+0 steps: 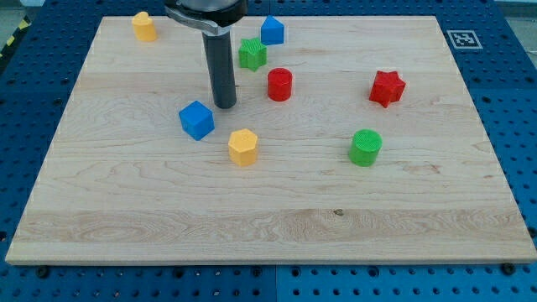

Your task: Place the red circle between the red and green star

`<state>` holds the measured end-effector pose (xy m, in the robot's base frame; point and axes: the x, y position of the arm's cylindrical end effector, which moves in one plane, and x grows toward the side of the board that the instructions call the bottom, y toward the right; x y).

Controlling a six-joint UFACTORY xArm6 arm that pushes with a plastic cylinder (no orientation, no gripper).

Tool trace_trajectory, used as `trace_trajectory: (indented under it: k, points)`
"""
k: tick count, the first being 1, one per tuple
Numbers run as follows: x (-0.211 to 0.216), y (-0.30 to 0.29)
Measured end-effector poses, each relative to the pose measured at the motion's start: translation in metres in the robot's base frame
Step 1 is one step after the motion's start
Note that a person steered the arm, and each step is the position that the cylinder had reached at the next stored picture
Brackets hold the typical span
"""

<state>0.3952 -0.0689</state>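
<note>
The red circle (279, 84) stands on the wooden board, just right and below the green star (252, 54) and well left of the red star (387, 88). My tip (224, 105) rests on the board left of the red circle, about a block's width and a half away. It is below and left of the green star and just above right of the blue cube (197, 119). It touches no block.
A blue pentagon-like block (272, 31) sits above right of the green star. A yellow hexagon (243, 147) lies below the tip, a green circle (365, 147) at lower right, a yellow block (144, 26) at top left. The board's edge (268, 262) runs along the bottom.
</note>
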Motion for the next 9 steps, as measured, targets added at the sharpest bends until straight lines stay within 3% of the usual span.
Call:
trace_trajectory:
  k: [3,6,9]
  points:
    - [-0.03,0.081]
    - [-0.014,0.083]
    - [-0.022,0.125]
